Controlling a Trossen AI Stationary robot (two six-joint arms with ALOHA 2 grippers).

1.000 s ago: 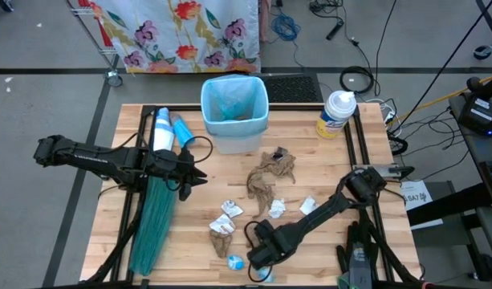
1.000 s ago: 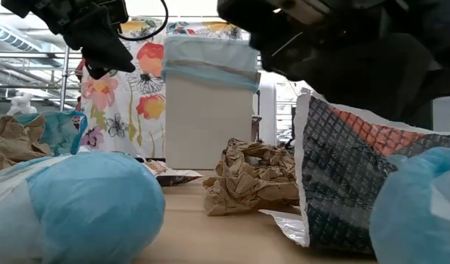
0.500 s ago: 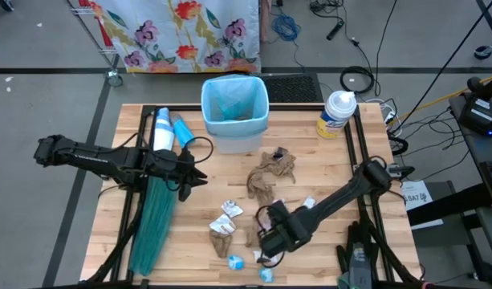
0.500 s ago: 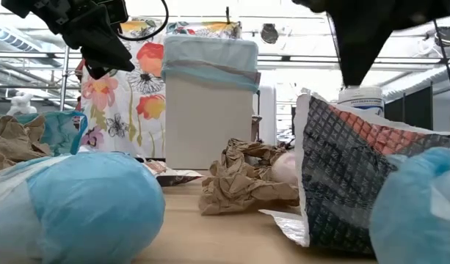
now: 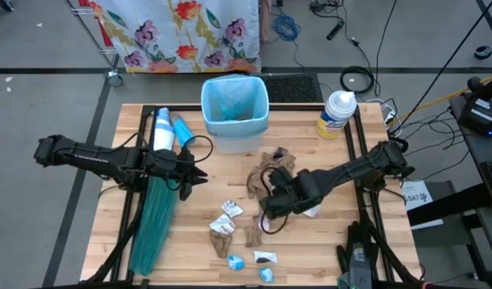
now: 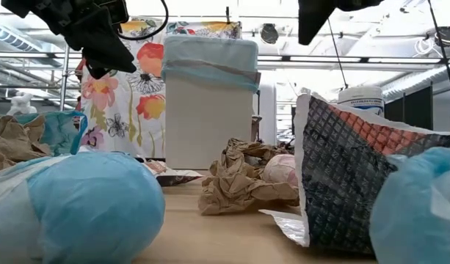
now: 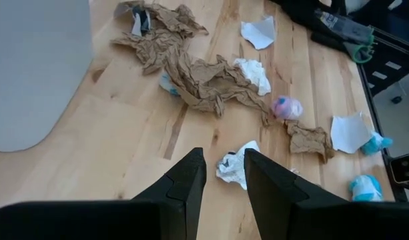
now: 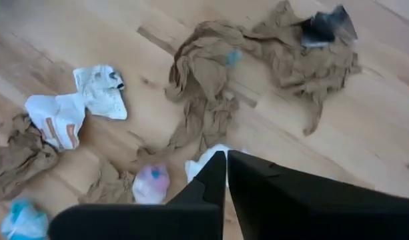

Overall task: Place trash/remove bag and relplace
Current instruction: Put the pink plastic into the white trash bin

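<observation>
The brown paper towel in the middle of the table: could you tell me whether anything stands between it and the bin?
Nothing visible does. Bare wood lies between the brown paper towel and the bin behind it. The right gripper, fingers shut, hovers on the towel's near side, not on that path.

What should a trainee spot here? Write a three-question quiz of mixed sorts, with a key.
1. True or false: the bin has a pale-blue liner in it.
2. Pick one. The right pincer is nearest to: A) the crumpled brown paper towels in the middle of the table; B) the wipes canister; C) the teal-green bag.
3. Fill in: the left pincer, beside the bin, has its fingers ____ with nothing between them.

Key: 1 true; 2 A; 3 open.
</observation>
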